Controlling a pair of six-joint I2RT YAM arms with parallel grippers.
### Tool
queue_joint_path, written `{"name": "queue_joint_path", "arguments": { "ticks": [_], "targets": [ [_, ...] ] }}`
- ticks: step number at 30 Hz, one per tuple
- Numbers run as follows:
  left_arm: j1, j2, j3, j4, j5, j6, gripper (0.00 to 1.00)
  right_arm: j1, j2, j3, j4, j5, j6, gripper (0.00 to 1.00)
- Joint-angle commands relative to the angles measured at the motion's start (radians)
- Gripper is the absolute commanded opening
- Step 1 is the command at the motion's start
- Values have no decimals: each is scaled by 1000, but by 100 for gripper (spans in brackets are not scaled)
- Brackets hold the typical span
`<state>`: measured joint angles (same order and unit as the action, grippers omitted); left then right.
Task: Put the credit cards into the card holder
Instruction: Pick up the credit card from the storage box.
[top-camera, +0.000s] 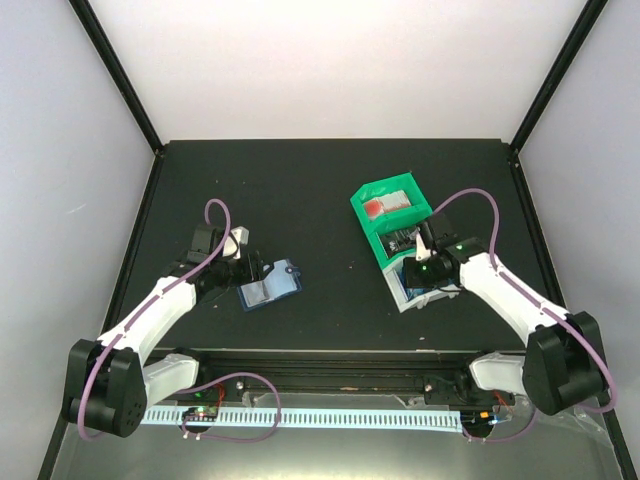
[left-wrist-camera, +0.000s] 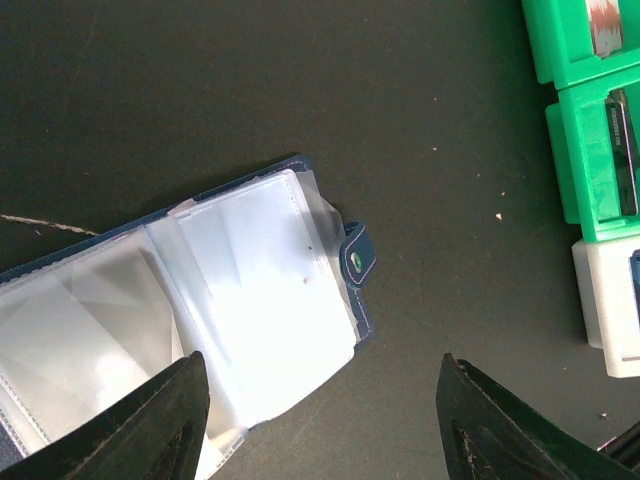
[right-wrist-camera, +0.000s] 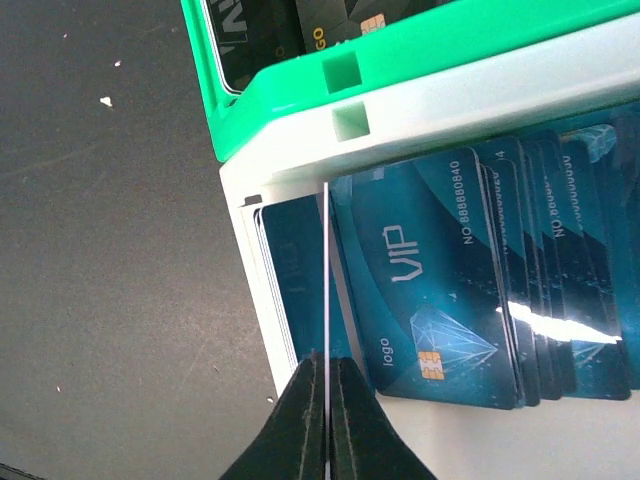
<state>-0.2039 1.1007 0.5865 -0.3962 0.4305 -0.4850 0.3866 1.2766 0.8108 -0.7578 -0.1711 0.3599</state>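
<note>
1. Currently, I read the right fingers (right-wrist-camera: 305, 420) as clenched on one card (right-wrist-camera: 326, 270). It faces the wrist camera edge-on, a thin pale line rising from between the tips.
2. That card stands inside the white bin (right-wrist-camera: 262, 330), between a few cards (right-wrist-camera: 440, 290) by the bin's left wall and the main stack.
3. The stack lies fanned in the same bin, blue faces up. The top face reads "VIP" and carries a chip and a diamond figure.
4. The green bin (right-wrist-camera: 300, 90) adjoins the white bin on its far side and holds dark cards.
5. I read the left fingers (left-wrist-camera: 150, 425) as released: spread wide, with nothing between them. One tip hangs over the holder (left-wrist-camera: 260, 300), the other over bare table (left-wrist-camera: 200, 100).
6. The holder lies unfolded on the table, clear pockets up. Its snap tab (left-wrist-camera: 358, 255) points toward the bins.
7. From the top camera, the holder sits left of centre and the bins right of centre, well apart.
</note>
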Motion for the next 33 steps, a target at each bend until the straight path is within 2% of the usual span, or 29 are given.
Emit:
{"name": "queue_joint_path", "arguments": {
  "ticks": [1,9,14,18,23,28,33],
  "targets": [
    [5,-15,32,-4,0,9,65,3,-45,18,-33,43,13,4],
    [6,-2,34,-17,-36,-31,79,3,-175,101,-139,162,-22,3],
    [7,-36,11,-40,-153,-83,82,2,-242,136,-61,0,-35,4],
    [9,-42,-21,-43,-230,-116,82,32,-207,115,104,-176,37,5],
    [17,-12,-43,-64,-349,-137,77,204,-60,102,394,-239,161,5],
    [29,5,-63,-65,-409,-140,68,392,221,177,597,-197,313,4],
    [45,24,-85,-40,-434,-143,59,483,496,309,755,-249,434,4]
  ]
}}
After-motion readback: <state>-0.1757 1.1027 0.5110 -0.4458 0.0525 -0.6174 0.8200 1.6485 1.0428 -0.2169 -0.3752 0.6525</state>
